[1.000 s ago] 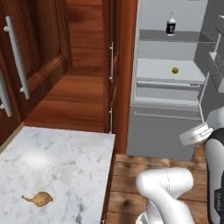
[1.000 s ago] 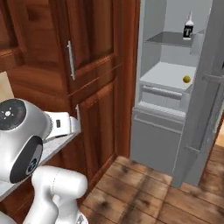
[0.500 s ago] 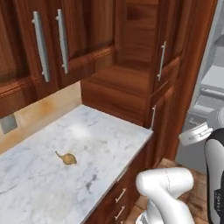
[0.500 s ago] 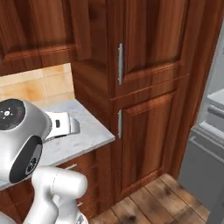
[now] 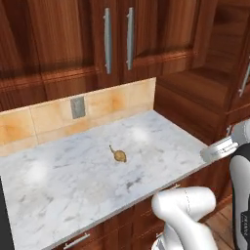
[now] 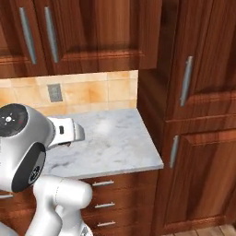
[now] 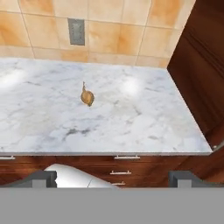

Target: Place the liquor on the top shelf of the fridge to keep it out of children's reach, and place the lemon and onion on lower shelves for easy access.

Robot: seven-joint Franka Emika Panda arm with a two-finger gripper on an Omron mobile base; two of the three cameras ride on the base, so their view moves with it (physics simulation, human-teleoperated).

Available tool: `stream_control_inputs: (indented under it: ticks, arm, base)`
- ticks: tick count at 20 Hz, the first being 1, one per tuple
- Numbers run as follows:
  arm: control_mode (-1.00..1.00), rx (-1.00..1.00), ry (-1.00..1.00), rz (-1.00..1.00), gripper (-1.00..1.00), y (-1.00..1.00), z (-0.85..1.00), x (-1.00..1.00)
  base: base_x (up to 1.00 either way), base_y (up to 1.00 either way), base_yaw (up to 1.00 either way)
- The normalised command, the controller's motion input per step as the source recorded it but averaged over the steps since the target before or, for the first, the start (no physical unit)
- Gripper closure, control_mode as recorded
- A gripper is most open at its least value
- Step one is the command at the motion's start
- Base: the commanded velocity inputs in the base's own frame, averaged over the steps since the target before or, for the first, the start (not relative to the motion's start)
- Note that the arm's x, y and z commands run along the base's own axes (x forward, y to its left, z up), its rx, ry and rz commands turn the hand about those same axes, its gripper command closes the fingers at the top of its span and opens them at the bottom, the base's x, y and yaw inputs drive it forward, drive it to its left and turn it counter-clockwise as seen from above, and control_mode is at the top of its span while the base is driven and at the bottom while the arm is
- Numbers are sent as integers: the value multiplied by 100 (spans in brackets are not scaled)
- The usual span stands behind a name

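1. Here, in the left base view, the onion [image 5: 118, 155] lies alone on the white marble counter [image 5: 73, 180], near its middle, its thin stem tip pointing up and away toward the tan tiled backsplash [image 5: 122, 105]. A grey wall outlet [image 5: 77, 107] sits in the tiles above and left of it. Dark wood upper cabinets [image 5: 73, 39] with two upright metal handles [image 5: 107, 34] hang over the counter. The white arm rises at the lower right, well apart from the onion.

2. In the right base view, the arm's round white joint stands at the left in front of the counter [image 6: 120, 143], and it hides the stretch where the onion would lie. To the right of the counter stands a tall dark wood cabinet [image 6: 198, 115] with grey handles. Drawers [image 6: 115, 198] with small pulls sit under the counter edge.

3. In the hand view, the gripper [image 7: 111, 179] looks down at the counter [image 7: 131, 127] with its two dark finger tips far apart, jaws spread wide and holding nothing. The onion [image 7: 87, 97] rests well beyond them on the marble, left of centre, below the outlet [image 7: 76, 31].
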Motion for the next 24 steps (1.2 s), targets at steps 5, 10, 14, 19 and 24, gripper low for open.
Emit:
stream_control_inputs:
  ticks: [5, 10, 14, 19, 24]
  arm:
    - [100, 0, 0, 0, -100, 0, 0, 0]
    - [100, 0, 0, 0, -100, 0, 0, 0]
    - [100, 0, 0, 0, -100, 0, 0, 0]
    - [-100, -1, 0, -2, -100, 0, -13, 17]
    - [-100, 0, 0, -12, -100, 0, -29, 19]
  base:
    - [18, 38, 63]
    - [28, 36, 53]
    - [29, 0, 19]
    - [5, 0, 0]
    - [0, 0, 0]
